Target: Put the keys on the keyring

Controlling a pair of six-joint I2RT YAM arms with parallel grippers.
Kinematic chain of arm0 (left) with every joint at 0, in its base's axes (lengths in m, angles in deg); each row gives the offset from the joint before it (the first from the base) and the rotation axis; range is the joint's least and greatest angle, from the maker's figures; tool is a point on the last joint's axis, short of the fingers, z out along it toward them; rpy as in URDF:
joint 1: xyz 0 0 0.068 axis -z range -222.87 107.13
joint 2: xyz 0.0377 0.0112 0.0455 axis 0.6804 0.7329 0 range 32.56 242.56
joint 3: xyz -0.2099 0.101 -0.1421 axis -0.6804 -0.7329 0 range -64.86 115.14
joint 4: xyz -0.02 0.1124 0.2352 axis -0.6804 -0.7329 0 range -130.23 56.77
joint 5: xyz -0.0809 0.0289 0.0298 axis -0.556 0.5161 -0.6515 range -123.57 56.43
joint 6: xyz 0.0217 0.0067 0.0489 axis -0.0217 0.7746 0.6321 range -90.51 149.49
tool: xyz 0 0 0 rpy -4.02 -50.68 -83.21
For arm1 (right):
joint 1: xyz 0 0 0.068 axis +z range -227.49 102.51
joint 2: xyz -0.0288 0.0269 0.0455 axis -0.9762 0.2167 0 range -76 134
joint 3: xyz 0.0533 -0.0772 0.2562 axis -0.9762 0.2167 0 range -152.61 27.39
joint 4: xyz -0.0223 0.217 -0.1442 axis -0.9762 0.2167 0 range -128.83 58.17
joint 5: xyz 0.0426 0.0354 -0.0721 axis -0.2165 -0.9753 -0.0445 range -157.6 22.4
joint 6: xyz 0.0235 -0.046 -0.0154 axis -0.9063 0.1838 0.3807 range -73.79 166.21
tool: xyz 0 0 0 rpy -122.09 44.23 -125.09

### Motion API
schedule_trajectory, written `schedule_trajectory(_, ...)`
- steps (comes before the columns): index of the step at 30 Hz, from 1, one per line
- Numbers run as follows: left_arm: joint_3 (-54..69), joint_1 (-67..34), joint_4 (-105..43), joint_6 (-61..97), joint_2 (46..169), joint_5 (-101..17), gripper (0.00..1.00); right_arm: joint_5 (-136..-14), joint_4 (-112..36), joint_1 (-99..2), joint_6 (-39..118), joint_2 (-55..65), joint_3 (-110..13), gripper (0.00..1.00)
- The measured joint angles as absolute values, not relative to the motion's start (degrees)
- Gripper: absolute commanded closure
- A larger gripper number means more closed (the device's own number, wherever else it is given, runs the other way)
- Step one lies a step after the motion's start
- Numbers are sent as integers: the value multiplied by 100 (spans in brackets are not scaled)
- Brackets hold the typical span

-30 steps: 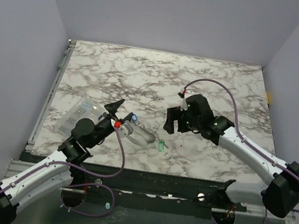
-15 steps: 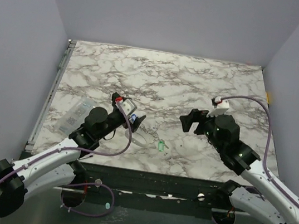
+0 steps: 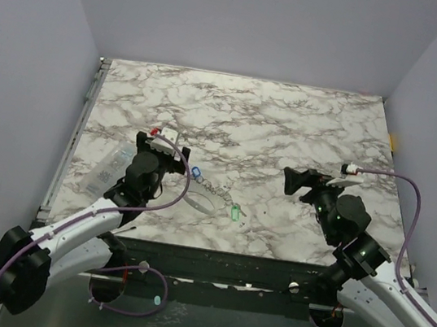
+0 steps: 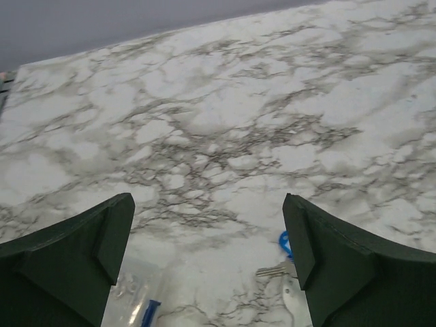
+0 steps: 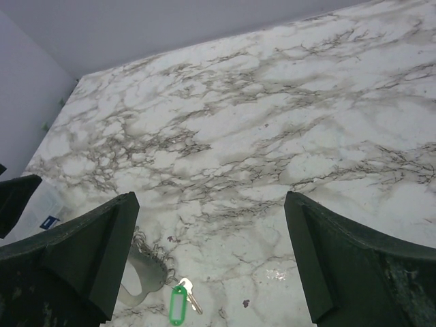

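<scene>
You have the left hand [image 4: 208, 211] and right hand [image 5: 211, 204] both wide open. Green key [image 5: 178, 304] lies just beside the keyring [image 5: 139, 272] on the table [image 3: 291, 117]

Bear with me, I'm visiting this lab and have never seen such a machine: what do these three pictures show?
This is a robot with two arms, the left arm and the right arm, bolted at the near edge of a marble table. The wide picture comes from a fixed camera above and behind them. The other two come from a camera on each wrist; the dark wedges at the bottom are that arm's own fingers. On the table lie a silvery keyring with a beaded chain, a blue key, a green key and, further left, a clear plastic bag. The left gripper and the right gripper both stand open and hold nothing.
</scene>
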State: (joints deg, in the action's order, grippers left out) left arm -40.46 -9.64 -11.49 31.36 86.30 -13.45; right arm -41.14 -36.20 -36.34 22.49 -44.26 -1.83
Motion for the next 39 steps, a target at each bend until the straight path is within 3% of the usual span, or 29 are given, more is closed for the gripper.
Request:
schedule_trajectory(7, -5182, -1482, 64, 3615, 8584, -267, 1, -3887, -3622, -3634, 1925, -4327, -180, 0)
schedule_trajectory(13, -5143, -2070, 772, 3470, 9537, -208, 1, -3898, -3683, -3634, 1600, -4358, -51, 0)
schedule_trajectory(33, -4857, -3532, 3141, 3097, 12518, -1421, 1, -4335, -4129, -3634, 1346, -4478, 270, 0)
schedule_trajectory(39, -4852, -3716, 3513, 2930, 12645, -1753, 1, -4350, -4254, -3634, 1324, -4452, 318, 0)
